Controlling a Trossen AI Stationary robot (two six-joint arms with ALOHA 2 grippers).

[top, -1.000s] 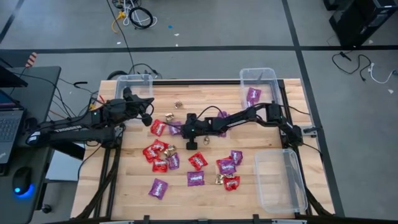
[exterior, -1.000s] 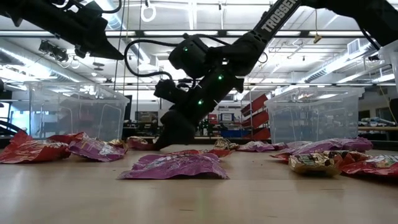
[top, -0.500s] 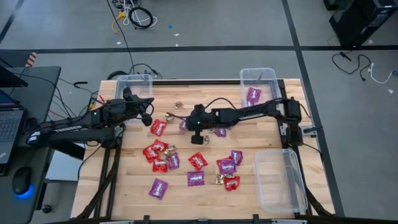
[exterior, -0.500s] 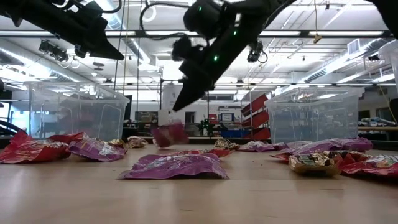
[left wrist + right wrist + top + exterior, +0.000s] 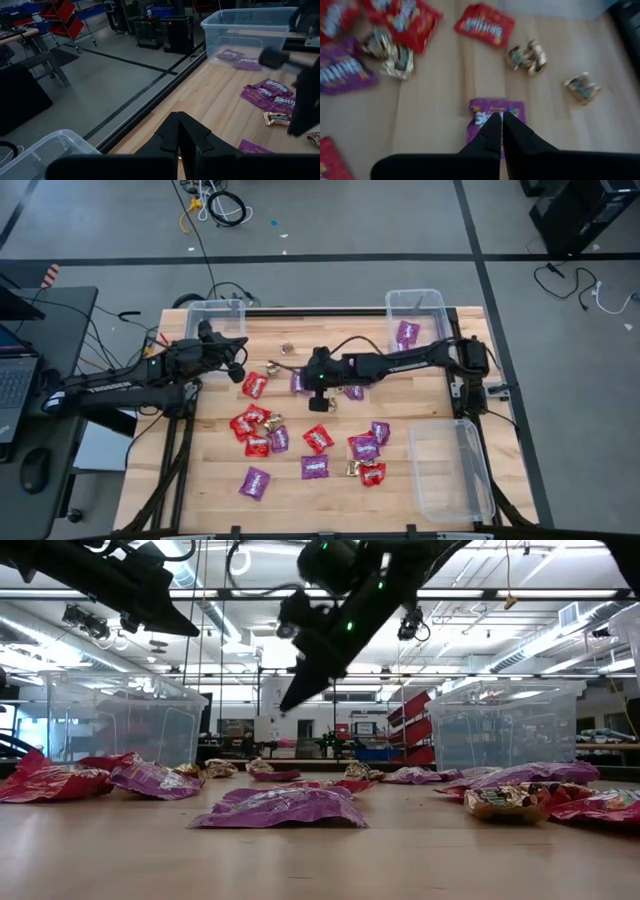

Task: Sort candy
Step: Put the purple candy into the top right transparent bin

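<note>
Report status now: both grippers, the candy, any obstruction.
Right gripper shut and empty, raised over a purple packet mid-table. Left gripper shut, waiting by the far-left bin. Candy scattered on the table; nothing blocking.

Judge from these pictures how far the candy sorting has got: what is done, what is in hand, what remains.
Done: a few purple packets lie in the far right bin. In hand: nothing; the right gripper hangs shut and empty above a purple packet lying on the table, and the left gripper waits shut near the far left bin. Left: most red, purple and gold candy lies unsorted on the table; the near right bin looks empty.
</note>
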